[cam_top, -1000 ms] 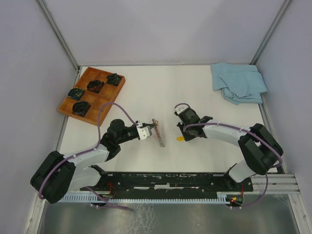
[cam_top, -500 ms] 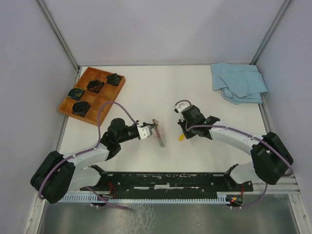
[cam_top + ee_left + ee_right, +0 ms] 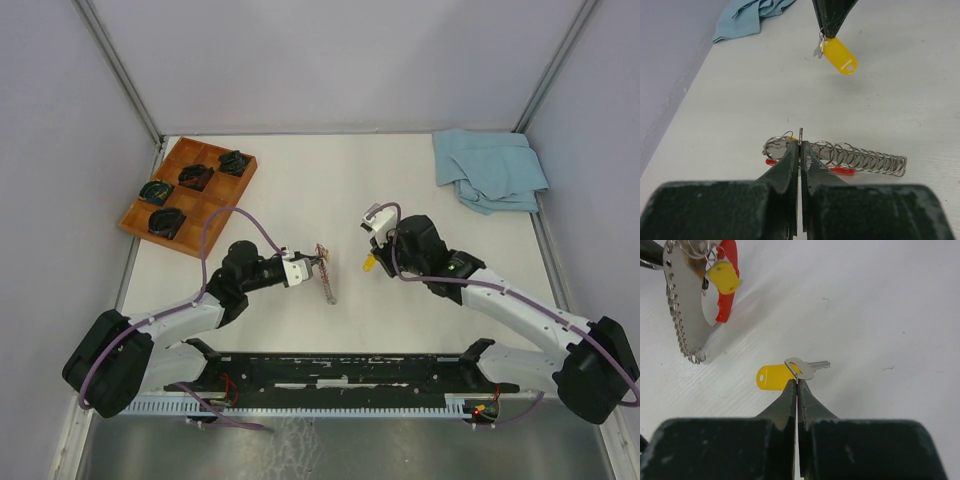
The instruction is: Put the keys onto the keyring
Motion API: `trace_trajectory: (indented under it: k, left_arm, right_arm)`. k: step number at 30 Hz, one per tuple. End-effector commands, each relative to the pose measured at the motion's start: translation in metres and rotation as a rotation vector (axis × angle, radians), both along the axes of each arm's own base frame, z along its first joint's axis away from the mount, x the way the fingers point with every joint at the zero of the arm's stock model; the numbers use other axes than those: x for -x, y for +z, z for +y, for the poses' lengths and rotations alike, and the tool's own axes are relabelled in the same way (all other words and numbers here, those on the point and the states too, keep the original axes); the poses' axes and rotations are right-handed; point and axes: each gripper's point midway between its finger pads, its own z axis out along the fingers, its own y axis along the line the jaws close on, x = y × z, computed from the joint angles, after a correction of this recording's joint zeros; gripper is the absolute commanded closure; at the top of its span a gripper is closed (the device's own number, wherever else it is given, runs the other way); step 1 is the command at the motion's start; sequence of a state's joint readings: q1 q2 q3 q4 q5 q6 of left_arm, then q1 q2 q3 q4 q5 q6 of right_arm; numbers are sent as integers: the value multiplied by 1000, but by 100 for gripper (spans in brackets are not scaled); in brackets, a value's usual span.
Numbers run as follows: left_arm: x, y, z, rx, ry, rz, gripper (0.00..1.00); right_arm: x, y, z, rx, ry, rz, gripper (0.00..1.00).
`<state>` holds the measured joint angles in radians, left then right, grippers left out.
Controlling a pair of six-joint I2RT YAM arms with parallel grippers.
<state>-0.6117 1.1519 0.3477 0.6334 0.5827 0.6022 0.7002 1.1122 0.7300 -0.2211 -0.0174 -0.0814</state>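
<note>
Silver key (image 3: 816, 365) is tiny, light, slippery: right gripper (image 3: 797, 382) pinches its loop (image 3: 792, 363) tight, left gripper (image 3: 799, 146) pinches the thin keyring (image 3: 801, 135).

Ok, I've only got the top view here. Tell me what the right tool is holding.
Observer: The right tool is shut on a small ring carrying a silver key and a yellow tag.
Operator: Now the left tool.
Observer: The left tool is shut on a thin ring standing upright; a chain runs crosswise just beyond it.
Operator: Describe what's under that chain.
Observer: A red strap, partly hidden behind it.
</note>
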Motion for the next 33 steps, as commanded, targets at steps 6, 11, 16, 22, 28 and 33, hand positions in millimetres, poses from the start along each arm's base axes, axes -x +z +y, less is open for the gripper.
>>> trace_trajectory:
  k: [6,11,16,22,28,33]
  left_arm:
    - [-2,25,-7,56,-24,-25,97]
    - [-3,24,-6,52,-17,-24,97]
    - [-4,22,-6,46,-13,-20,97]
    - [-5,21,-5,41,-6,-21,97]
    - [-6,20,-5,37,-4,-21,97]
    - [-5,20,-5,37,-5,-19,97]
  right_arm:
    - [11,-17,19,-81,-2,146,99]
    - [14,-50,14,-71,-102,226,100]
    - [23,-84,6,26,-195,304,99]
    - [40,-113,-8,129,-292,379,98]
    - [55,-122,-15,166,-319,456,92]
    - [54,-117,-13,179,-314,467,81]
